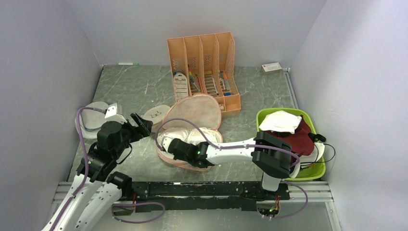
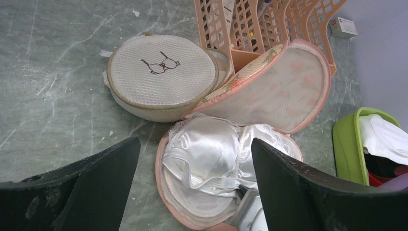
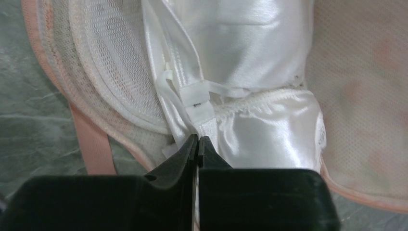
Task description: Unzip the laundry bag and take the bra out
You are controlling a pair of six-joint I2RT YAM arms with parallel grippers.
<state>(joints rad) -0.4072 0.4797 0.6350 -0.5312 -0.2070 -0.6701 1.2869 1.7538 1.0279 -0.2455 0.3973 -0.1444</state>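
Table (image 1: 134, 86): grey marbled top.

Bag (image 1: 195, 110): mid-table, toward the near edge. The zip is undone all round. The lid is thrown back toward the far edge and leans on the rack (image 1: 202, 48).

Basket (image 1: 310, 172): at the right edge, holding clothes.

Pouch (image 2: 161, 70): just left of the bag's lid, touching it.

Bra (image 2: 207, 149): white satin, folded, lying in the bag's lower half, not yet lifted out. Unzipping looks done, so removal is the step in hand.

Right gripper (image 3: 197, 144): jaws closed, nipping thin white fabric at the bra's near edge, just below the tag (image 3: 196, 96). The hold looks slim, with only an edge or strap between the tips.

Left gripper (image 2: 195, 140): jaws wide apart, holding nothing. It hovers left of the bag, looking down on it.

To do it well:
- Lift straight up first, slowly, so the cups clear the bag's rim before any sideways travel. Satin is slick and the pinch could slide off.
- Watch the straps for snagging on the mesh lining or zip teeth.
- If the bag rises with the bra, the left gripper is well placed to press the bag's left rim down.
- Carry the bra clear of the bag before letting go.
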